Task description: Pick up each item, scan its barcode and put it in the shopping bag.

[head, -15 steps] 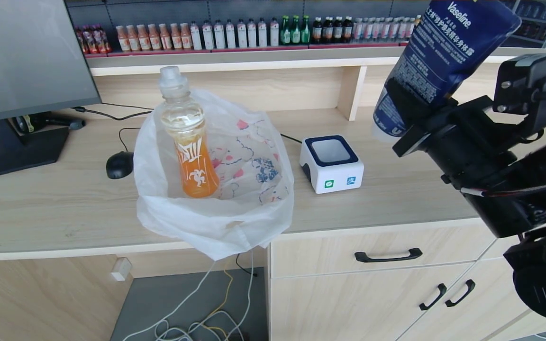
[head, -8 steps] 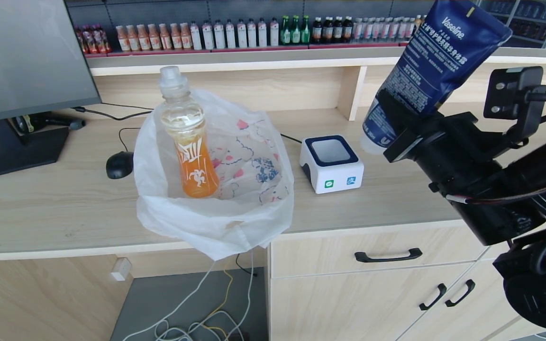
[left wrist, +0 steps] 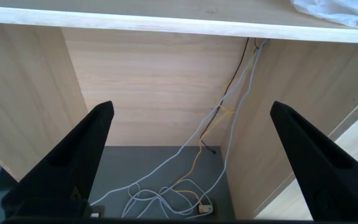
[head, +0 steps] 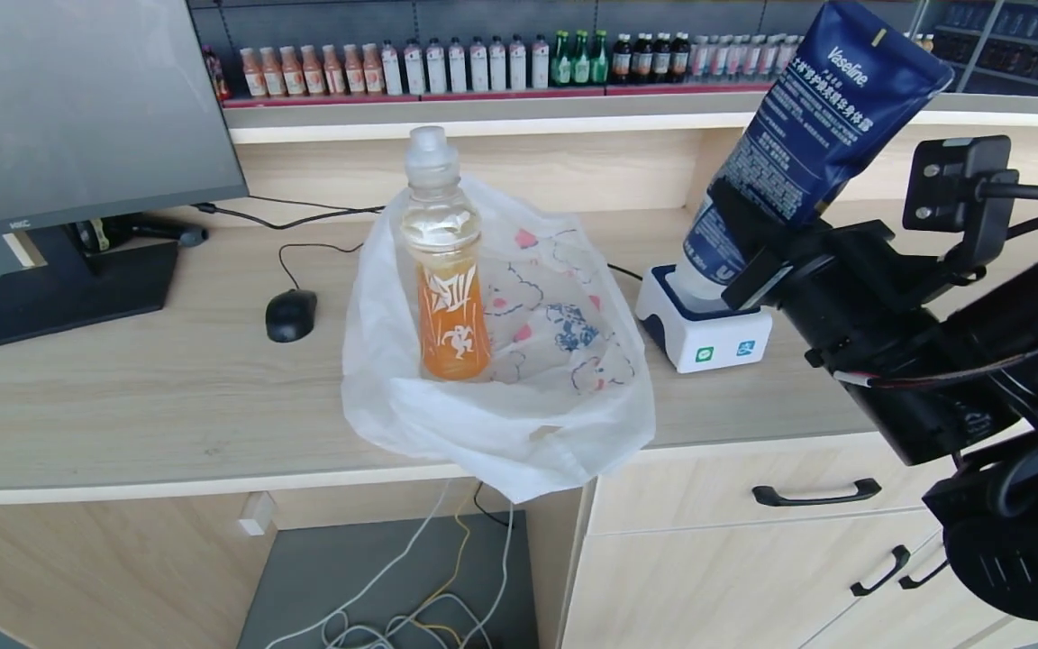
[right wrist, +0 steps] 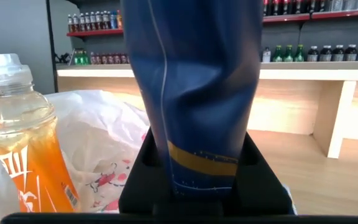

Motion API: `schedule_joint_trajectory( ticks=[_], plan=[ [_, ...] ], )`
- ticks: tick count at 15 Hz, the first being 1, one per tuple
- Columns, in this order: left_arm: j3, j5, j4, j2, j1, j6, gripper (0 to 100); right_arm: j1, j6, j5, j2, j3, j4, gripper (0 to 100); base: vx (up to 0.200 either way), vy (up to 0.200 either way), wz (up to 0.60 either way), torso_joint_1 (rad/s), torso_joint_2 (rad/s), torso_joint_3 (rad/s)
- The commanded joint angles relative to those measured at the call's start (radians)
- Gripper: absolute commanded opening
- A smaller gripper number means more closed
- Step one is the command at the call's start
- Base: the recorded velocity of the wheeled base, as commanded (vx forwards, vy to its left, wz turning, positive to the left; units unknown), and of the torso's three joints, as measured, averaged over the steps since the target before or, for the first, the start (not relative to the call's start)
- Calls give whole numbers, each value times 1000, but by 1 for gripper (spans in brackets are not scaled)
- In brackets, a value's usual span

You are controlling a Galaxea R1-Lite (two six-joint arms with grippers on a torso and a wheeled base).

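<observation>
My right gripper clamps blue refill pouch, lower end tilted over barcode scanner, presumably for read, at 3 o'clock of shopping bag. Orange drink bottle upright inside bag. Left gripper spread, empty, below counter.

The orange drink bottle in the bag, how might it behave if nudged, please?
The orange drink bottle stands tall and narrow on the thin shopping bag, so it probably tips easily. It looks mostly full, so likely heavy for its size. Round, it may roll.
</observation>
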Motion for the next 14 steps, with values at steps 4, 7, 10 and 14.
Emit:
schedule_joint_trajectory(
  ticks=[4,7,10,14],
  plan=[
    [0,0,0,0,-2,0,100,-1,1,0,7,9,-1,0,0,200,0,4,5,4],
    [0,0,0,0,-2,0,100,1,2,0,11,12,-1,0,0,200,0,1,-2,4],
    [0,0,0,0,0,4,100,1,2,0,36,15,-1,0,0,67,0,4,1,1],
    [0,0,0,0,0,4,100,-1,1,0,54,1,-1,0,0,0,0,0,0,0]
  ],
)
